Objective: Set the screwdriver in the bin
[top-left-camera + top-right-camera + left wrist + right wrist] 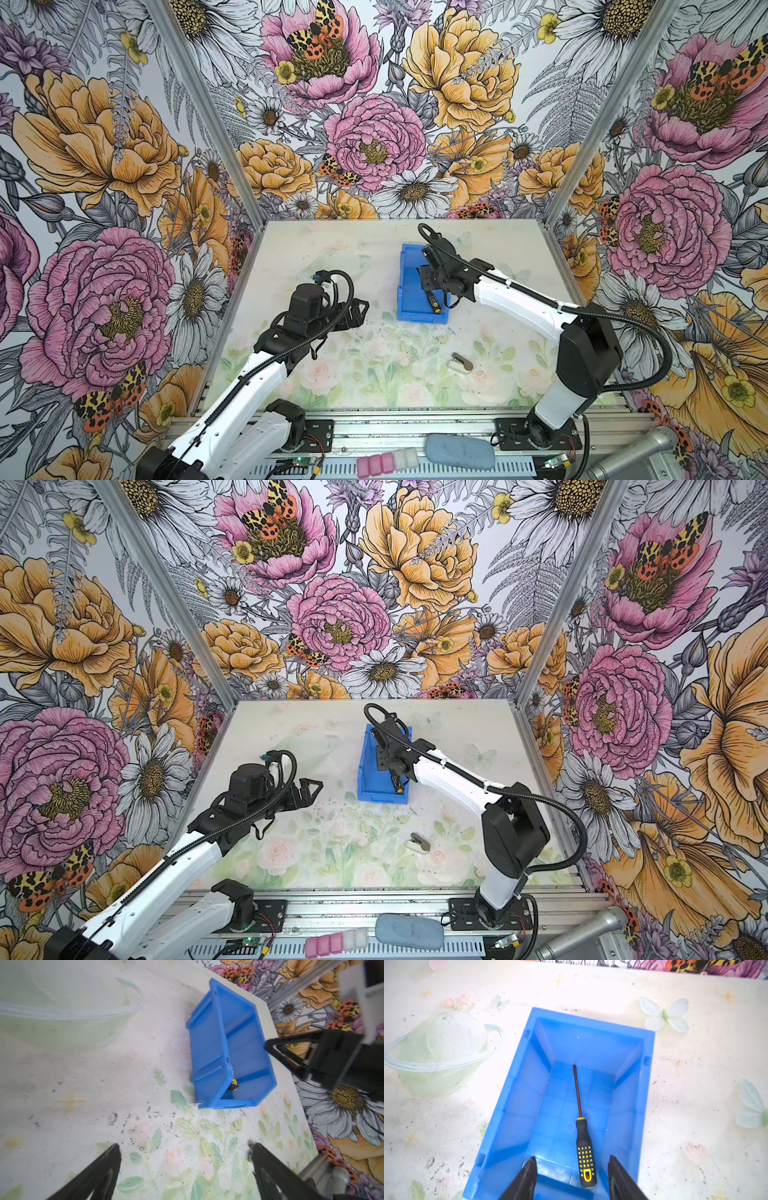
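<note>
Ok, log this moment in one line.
screwdriver: flat on bin floor | right jaws: open, empty, above bin | left jaws: open, empty

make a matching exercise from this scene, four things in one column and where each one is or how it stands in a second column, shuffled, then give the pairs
Things
1. screwdriver
2. bin
3. grey-tan clip
4. right gripper

Places or states
A. alone on the table, nearer the camera than the blue container in both top views
B. lying flat on a blue floor
C. jaws open, above the bin
D. standing on the table's far half

Pairs: 1-B, 2-D, 3-A, 4-C
</note>
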